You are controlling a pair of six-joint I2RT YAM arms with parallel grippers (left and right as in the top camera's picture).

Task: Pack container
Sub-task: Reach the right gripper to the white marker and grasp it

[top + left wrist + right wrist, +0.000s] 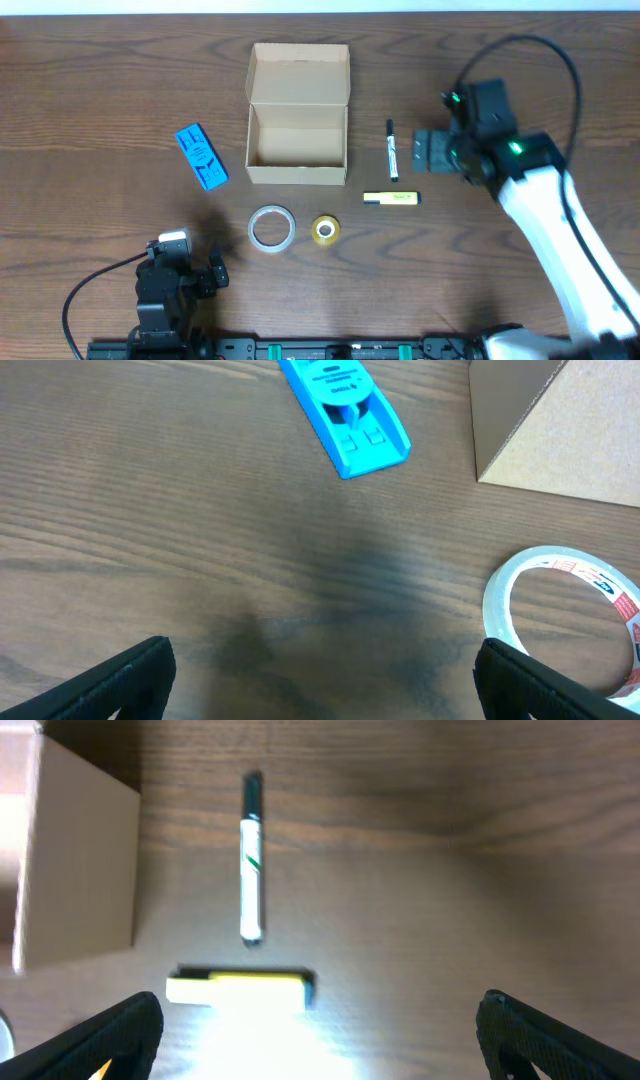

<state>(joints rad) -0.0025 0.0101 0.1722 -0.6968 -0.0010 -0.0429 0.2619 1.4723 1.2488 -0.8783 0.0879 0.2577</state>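
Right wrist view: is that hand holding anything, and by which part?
Nothing. The right hand is open and empty; the marker and highlighter lie loose ahead of it.

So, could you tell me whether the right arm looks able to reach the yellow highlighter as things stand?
Probably yes: the right gripper is open and near the yellow highlighter, which lies apart from the marker with nothing covering it.

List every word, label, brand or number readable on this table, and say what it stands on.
No text is clear enough to quote.
Blue plastic tool: raised lettering near its top, too small to read.
Clear tape roll: red and dark print on the core, blurred.
Yellow highlighter: label, too small to read.
Marker: green marking, blurred.
Container: plain, no print seen.
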